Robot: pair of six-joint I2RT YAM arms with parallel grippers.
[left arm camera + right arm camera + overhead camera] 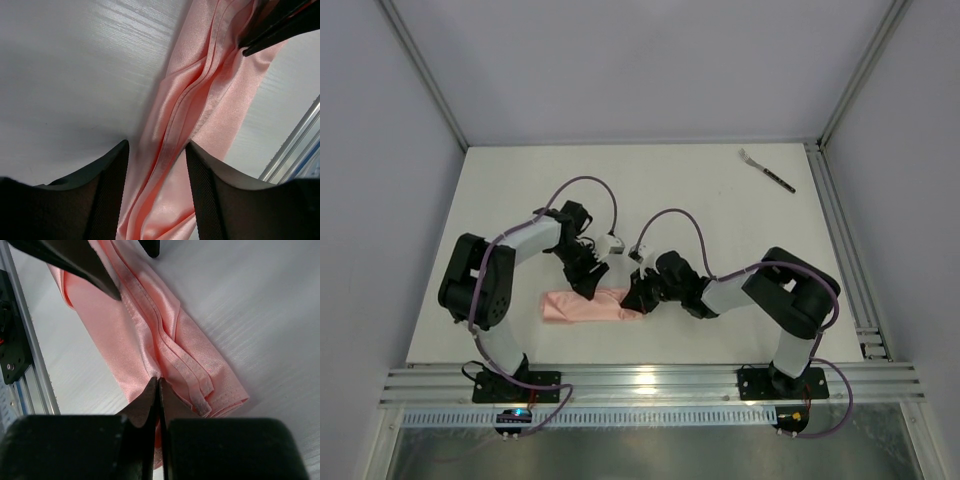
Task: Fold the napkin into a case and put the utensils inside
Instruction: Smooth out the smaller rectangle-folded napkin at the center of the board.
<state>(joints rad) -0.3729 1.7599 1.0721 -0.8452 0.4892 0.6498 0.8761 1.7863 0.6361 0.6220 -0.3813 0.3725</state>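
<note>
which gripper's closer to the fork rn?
Right. The right gripper sits at the folded napkin's right end, with the fork far beyond it. The left gripper is mid-napkin, further left.

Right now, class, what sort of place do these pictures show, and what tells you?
Probably a robotics lab test cell: a white table walled by plain panels in aluminium framing, two robot arms bolted to a rail at its near edge, and a folded napkin and fork laid out.
</note>
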